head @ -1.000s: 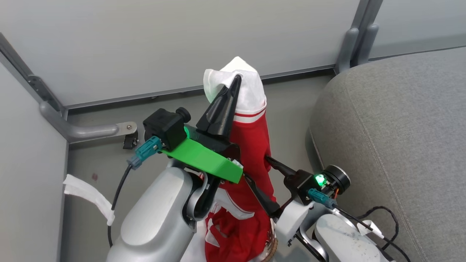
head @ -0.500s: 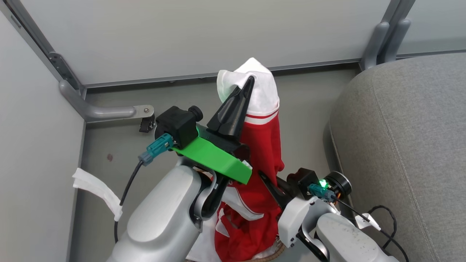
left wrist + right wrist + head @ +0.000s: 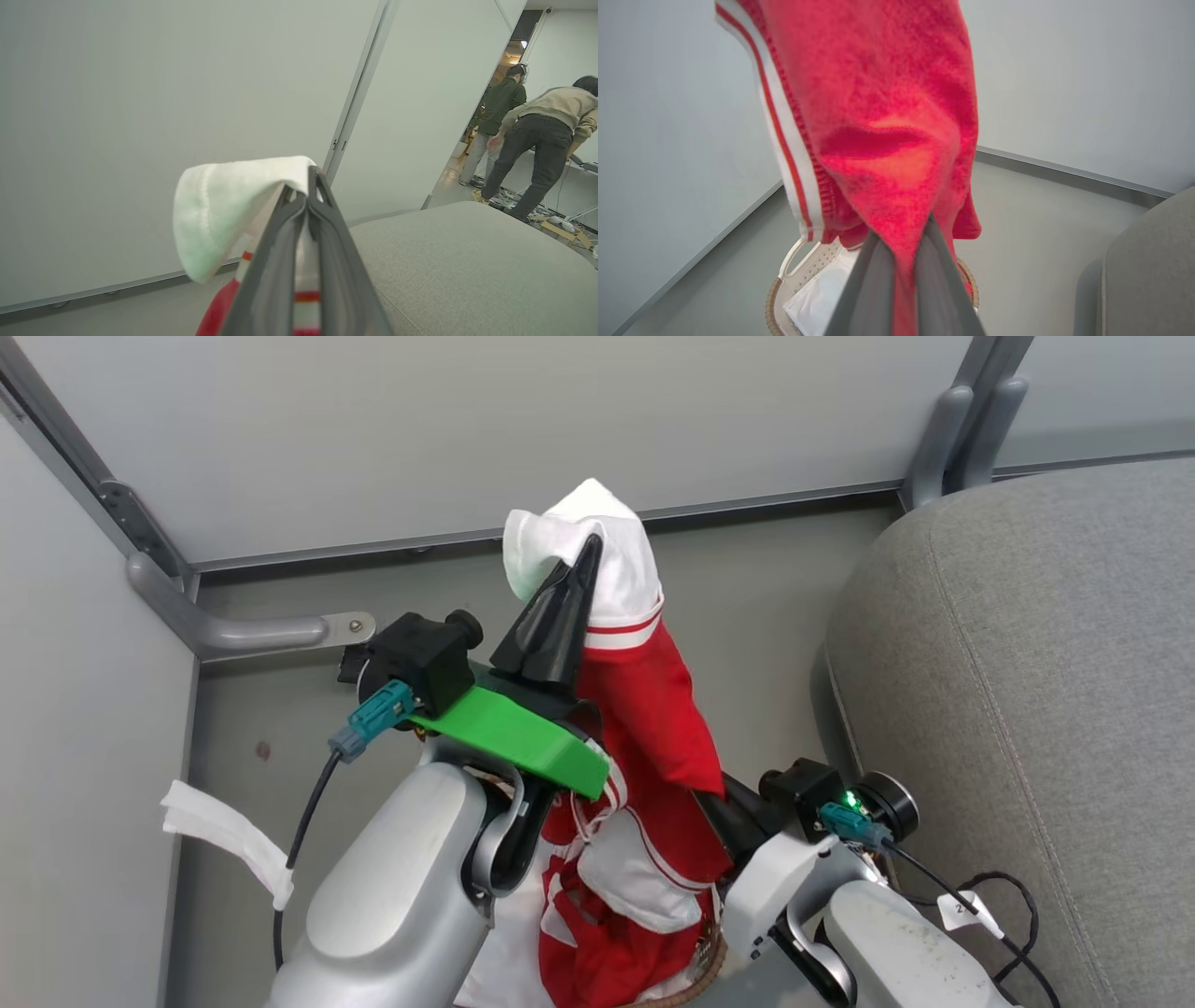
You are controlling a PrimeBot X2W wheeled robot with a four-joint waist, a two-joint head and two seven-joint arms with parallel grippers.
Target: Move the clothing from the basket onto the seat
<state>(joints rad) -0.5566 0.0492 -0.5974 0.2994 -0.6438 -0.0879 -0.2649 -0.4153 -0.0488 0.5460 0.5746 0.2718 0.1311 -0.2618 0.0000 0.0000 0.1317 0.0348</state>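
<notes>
White liner (image 3: 812, 303) lies in the basket (image 3: 770, 303) beneath hanging clothing (image 3: 887, 116).

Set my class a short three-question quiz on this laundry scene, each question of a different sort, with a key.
1. True or false: the left end effector is shut on the white end of the red-and-white garment.
2. The grey sofa stands on the robot's: A) left B) right C) far side of the wall.
3. Fill in: the right end effector is shut on the garment's ____ fabric.
Key: 1 true; 2 B; 3 red.
</notes>
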